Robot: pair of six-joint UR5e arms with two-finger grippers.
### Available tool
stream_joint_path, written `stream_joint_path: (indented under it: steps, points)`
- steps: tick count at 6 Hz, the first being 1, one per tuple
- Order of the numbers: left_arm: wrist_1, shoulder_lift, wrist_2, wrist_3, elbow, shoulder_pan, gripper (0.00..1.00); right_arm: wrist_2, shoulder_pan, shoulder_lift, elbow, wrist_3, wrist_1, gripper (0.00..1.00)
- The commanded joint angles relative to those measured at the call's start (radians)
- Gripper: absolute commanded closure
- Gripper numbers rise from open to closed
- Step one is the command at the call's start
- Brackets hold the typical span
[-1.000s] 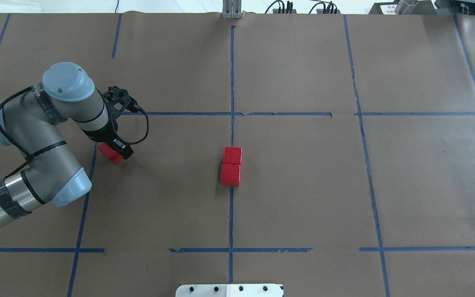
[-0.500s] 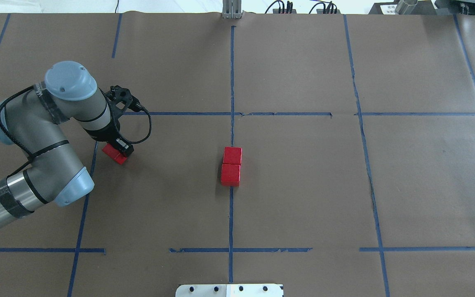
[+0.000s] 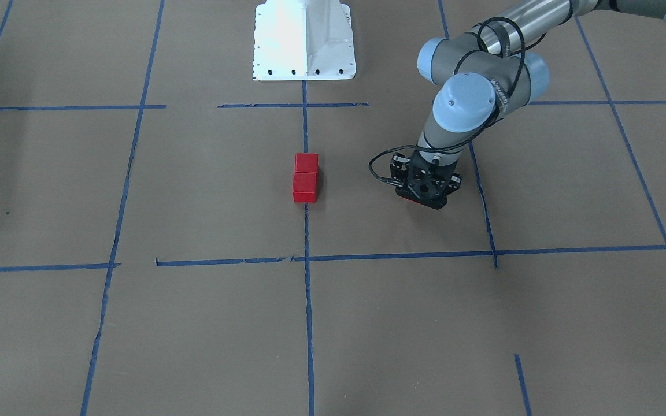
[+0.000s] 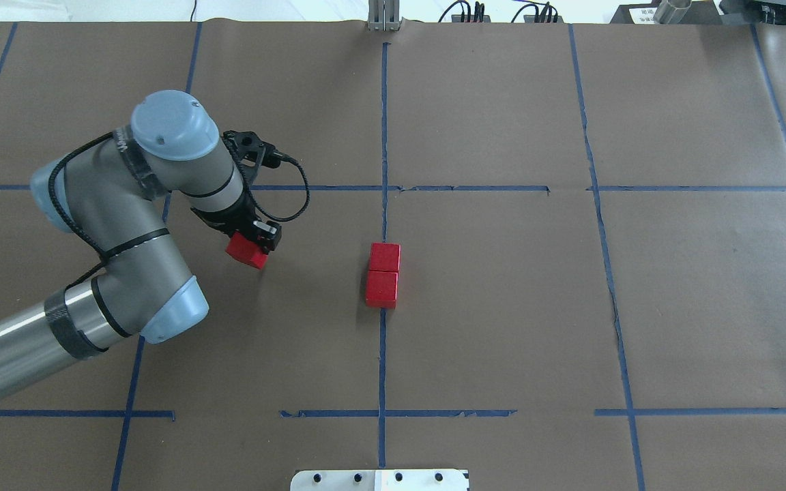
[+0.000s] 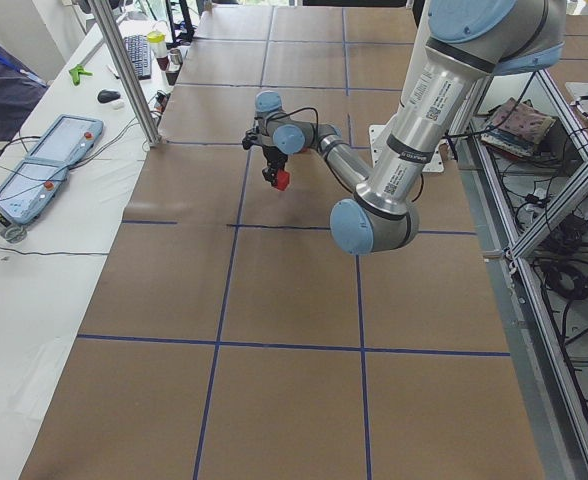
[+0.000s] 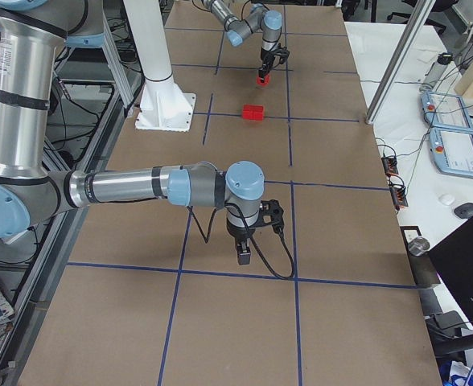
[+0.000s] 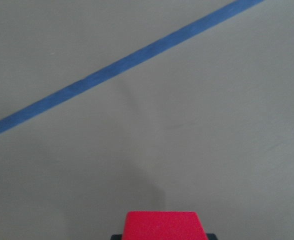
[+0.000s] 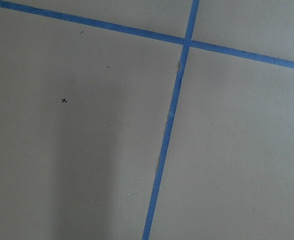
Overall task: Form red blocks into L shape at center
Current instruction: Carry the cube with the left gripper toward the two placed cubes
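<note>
The left gripper (image 4: pixel 255 243), left of the middle of the overhead view, is clamped on a red block (image 4: pixel 243 251), its fingers drawn in to the cube's width. In the left wrist view that cube fills the bottom edge, with brown surface (image 4: pixel 502 307) and a slanting blue tape strip beyond it. The held cube is well apart from two more cubes at the frame's centre. The upper block (image 4: pixel 385 258) and lower block (image 4: pixel 382 288) touch face to face, lying on the long blue tape line (image 4: pixel 382 361). The right gripper (image 6: pixel 243 254) appears only in the exterior right view, so I cannot tell how far open it is.
</note>
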Motion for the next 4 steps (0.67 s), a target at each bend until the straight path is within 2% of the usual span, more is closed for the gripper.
stream_joint_path:
  steps: [1,3,4]
  points:
    - [0.001,-0.085,0.006,-0.288,0.017,0.055,0.94,0.000,0.000,0.000,0.000,-0.001,0.000,0.00]
    - [0.001,-0.196,0.006,-0.394,0.133,0.059,0.94,0.000,0.000,-0.002,0.000,-0.001,0.000,0.00]
    - [-0.004,-0.202,0.053,-0.328,0.133,0.058,0.94,0.000,0.000,0.000,0.000,-0.001,0.000,0.00]
